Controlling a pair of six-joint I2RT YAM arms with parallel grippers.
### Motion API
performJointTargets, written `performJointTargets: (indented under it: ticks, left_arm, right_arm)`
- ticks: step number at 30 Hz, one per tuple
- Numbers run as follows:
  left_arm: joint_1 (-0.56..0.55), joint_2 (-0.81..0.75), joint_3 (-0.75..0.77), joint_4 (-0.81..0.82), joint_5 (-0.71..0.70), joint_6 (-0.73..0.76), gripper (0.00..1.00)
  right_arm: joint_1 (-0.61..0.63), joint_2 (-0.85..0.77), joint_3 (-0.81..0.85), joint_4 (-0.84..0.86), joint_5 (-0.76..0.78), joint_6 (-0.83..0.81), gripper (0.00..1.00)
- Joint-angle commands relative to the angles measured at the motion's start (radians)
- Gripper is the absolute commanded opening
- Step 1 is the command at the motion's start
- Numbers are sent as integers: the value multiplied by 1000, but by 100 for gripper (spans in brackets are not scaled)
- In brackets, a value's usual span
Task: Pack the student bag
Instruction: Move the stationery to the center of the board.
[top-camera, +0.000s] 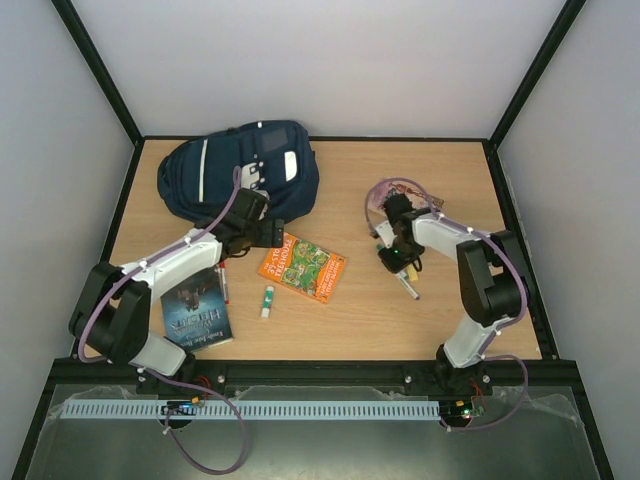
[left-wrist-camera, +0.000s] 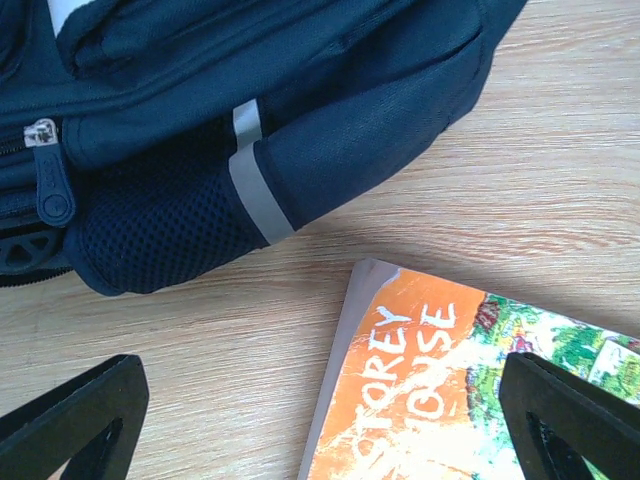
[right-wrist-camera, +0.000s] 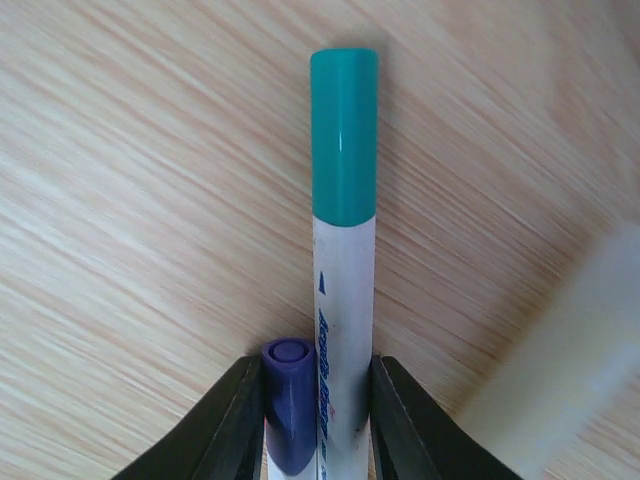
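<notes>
The student bag (top-camera: 240, 165) lies at the back left, a navy backpack with white strips; its mesh side pocket and a grey strip fill the top of the left wrist view (left-wrist-camera: 300, 100). My left gripper (top-camera: 262, 232) is open just in front of it, its fingers straddling the corner of an orange book (left-wrist-camera: 440, 400) (top-camera: 303, 266). My right gripper (top-camera: 395, 260) is low over the table at the right. In the right wrist view it (right-wrist-camera: 318, 400) is shut on two markers side by side: a teal-capped one (right-wrist-camera: 344, 200) and a purple-capped one (right-wrist-camera: 288, 400).
A dark book (top-camera: 195, 308) lies near the left arm, with a red pen (top-camera: 225, 285) and a green-and-white stick (top-camera: 268, 301) beside it. A blurred pale object (right-wrist-camera: 560, 380) lies right of my right gripper. A black frame borders the table.
</notes>
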Motion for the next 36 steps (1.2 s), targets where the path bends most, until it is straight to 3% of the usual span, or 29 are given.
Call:
performJointTargets:
  ticks: [1,6,14,20,25,31,36]
  left_arm:
    - [-8,50,35,-71,-73,-49,99]
    - [-9,128,72,-148,-113,-111,99]
    - [-9,171,53,-140,8,-165,99]
    - [-33,219,53,-94,81,-191,99]
    - [-104,317,130,-99,20,-220,99]
    - [-221,483,285,-88,3,-242,99]
    - [-324,655,488,-107,14,-256,99]
  right_arm:
    - [-114,-34,-71,-76,39,3,29]
    - [-226,-87,-130,-69,44,2,30]
    - [-372,-181,-205,-65,3,-36,31]
    - [-377,-278,-193,-98,-95,-28,50]
    - [-377,-403,-125,-135,-169,1,69]
    - [-377,-509,-73,-149,-319,6,70]
    - [-377,-538,-70,-127,-340,23,70]
